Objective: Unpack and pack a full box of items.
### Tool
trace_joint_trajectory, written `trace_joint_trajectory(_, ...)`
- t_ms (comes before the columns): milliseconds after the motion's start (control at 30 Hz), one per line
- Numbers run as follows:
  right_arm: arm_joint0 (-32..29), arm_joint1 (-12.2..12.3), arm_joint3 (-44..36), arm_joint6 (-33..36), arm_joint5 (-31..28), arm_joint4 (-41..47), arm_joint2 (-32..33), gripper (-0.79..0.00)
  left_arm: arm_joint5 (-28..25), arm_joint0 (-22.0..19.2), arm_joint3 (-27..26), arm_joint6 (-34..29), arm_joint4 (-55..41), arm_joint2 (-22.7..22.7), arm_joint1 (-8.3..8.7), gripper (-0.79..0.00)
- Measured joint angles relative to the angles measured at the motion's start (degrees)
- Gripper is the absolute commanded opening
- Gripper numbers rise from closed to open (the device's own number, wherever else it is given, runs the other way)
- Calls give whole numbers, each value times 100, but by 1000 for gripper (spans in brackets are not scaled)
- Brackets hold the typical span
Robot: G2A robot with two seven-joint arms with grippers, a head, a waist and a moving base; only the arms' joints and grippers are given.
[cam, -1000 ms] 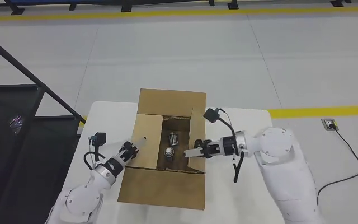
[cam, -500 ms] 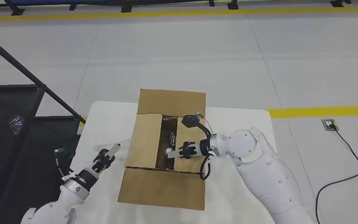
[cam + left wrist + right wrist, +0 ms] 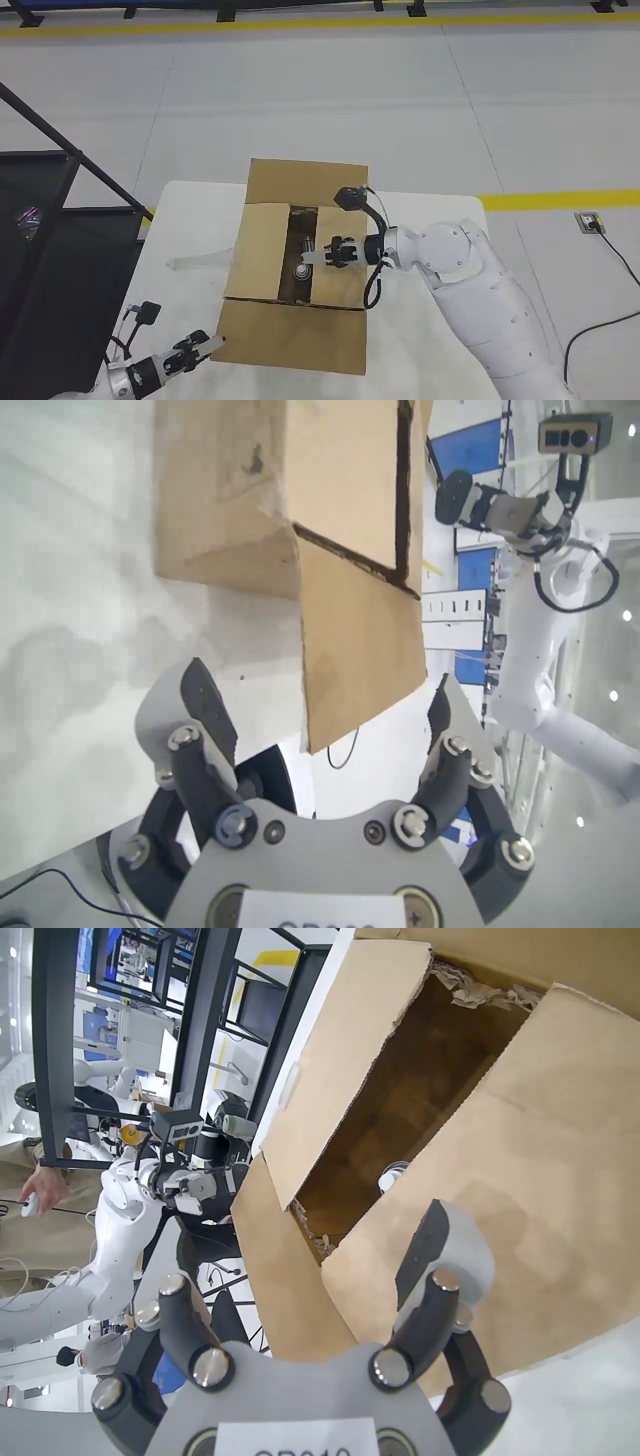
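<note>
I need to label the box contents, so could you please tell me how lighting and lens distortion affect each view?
Top view: even light on the table, but the box interior lies in shade, two items just visible. Right wrist view: the wide lens bows the box edges; the interior is dim. Left wrist view: bright light washes the table pale.

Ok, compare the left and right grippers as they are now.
The left gripper sits off the box's near corner, over the table; the right gripper hangs over the box's opening. The left gripper points at the box's outside, the right gripper into it. Both are open and empty.
</note>
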Motion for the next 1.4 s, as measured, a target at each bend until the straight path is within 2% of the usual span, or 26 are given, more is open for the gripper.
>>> trace_joint_trajectory(233, -31, 2, -4, -38, 18, -5, 16, 0, -23, -348, 221, -604, -698, 137, 72, 0)
trace_joint_trajectory(367, -234, 20, 30, -898, 255, 159, 292, 0, 29, -492, 317, -746, -1288, 94, 101, 0)
trace_joint_trajectory(467, -376, 24, 96, -1923, 513, 110, 554, 0, 96, -560, 347, -731, -1686, 55, 116, 0)
trace_joint_trajectory(667, -349, -21, 566, -3466, 511, 284, 742, 0, 243, -669, 282, -362, -1945, 66, 132, 0)
trace_joint_trajectory(867, 311, -160, 1886, -4075, 500, 187, 429, 0, 771, -891, 143, 513, -2068, 347, 105, 0)
trace_joint_trajectory(933, 562, -232, 2418, -4209, 335, 344, 318, 0, 926, -986, 124, 786, -2017, 452, 98, 0)
trace_joint_trajectory(1067, 992, -379, 3382, -4123, -101, 763, 131, 0, 1081, -1128, 116, 1156, -1819, 634, 94, 0)
trace_joint_trajectory(1233, 1470, -557, 4420, -3226, -900, 1594, 32, 0, 1280, -1222, 46, 1786, -1350, 840, 84, 0)
trace_joint_trajectory(1400, 1829, -580, 5075, -2363, -1694, 2301, 215, 0, 1399, -1253, -50, 2145, -1115, 996, 76, 0)
